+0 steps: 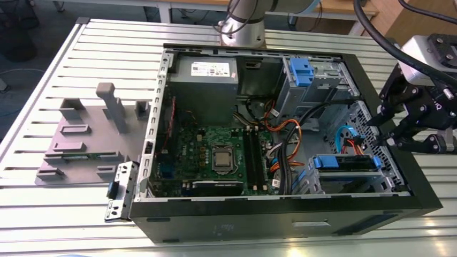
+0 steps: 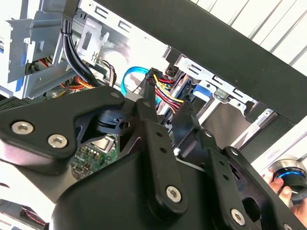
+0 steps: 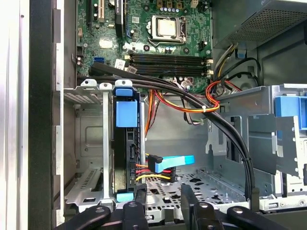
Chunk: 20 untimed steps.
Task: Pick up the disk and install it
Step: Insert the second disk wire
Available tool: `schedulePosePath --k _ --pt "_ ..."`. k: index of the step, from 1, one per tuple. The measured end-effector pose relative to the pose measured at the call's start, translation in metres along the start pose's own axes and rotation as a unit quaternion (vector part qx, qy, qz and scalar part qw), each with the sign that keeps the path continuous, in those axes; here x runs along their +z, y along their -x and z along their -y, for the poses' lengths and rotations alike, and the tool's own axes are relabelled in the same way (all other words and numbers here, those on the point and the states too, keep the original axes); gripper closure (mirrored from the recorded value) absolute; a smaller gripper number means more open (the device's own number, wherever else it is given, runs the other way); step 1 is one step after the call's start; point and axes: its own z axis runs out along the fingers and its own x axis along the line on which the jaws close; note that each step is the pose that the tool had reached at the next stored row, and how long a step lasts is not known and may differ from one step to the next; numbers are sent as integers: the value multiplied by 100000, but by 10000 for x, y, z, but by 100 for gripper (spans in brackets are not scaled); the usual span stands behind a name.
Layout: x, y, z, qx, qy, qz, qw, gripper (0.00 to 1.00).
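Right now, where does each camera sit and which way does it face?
Exterior view: off the arm, looking down into the open case; tool at the exterior view's right.
First wrist view: on the arm, facing the disk inside the case; tool fingertips show.
Second wrist view: on the arm, behind the tool's links, facing cables.
All share the case.

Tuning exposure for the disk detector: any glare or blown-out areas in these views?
Exterior view: even light, mild glare on the table slats by the case. First wrist view: table strip washed out white, disk evenly lit in its bay. Second wrist view: slats blown out, gripper dark against them.
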Motion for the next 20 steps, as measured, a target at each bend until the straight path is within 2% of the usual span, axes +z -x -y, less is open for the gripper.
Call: schedulePosePath --k 3,6,13,18,19,20 --pt "0 1 -2 33 -27 -840 99996 59" --pt "2 4 -20 38 -24 -849 99996 59" --pt "11 0 -151 35 -38 -845 99996 59" --pt "19 -3 -215 35 -43 -879 99996 59" --pt "20 -3 -217 38 -44 -1006 99995 59" --pt "20 -3 -218 44 -51 -1268 99992 59"
